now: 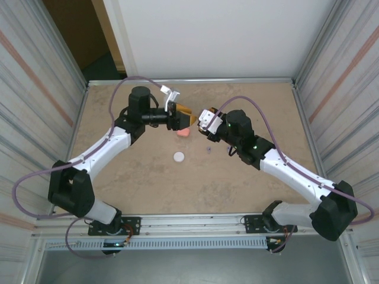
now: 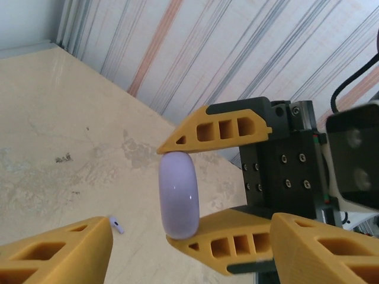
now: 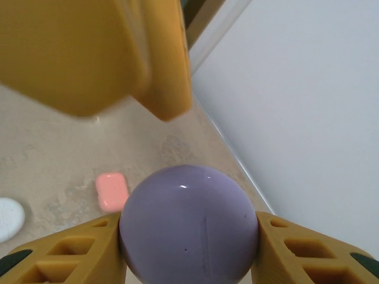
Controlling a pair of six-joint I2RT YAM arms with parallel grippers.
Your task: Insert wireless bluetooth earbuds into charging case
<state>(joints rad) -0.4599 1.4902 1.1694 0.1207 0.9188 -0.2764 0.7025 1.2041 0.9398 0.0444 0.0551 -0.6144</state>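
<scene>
A glossy, rounded lilac case [image 2: 177, 195] is clamped between the right gripper's [image 3: 189, 234] fingers. The left gripper [image 1: 186, 116] is spread wide, empty. A tiny stemmed earbud [image 2: 116, 225] is laid diagonally on the beige table [image 2: 47, 148], near the middle.

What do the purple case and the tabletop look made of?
Purple case: probably hard plastic with a glossy finish, judging by the small bright highlights and a fine line on its smooth, rounded shell.
Tabletop: beige and matte with stone-like mottling. I cannot tell whether it is real stone or a printed laminate.
</scene>
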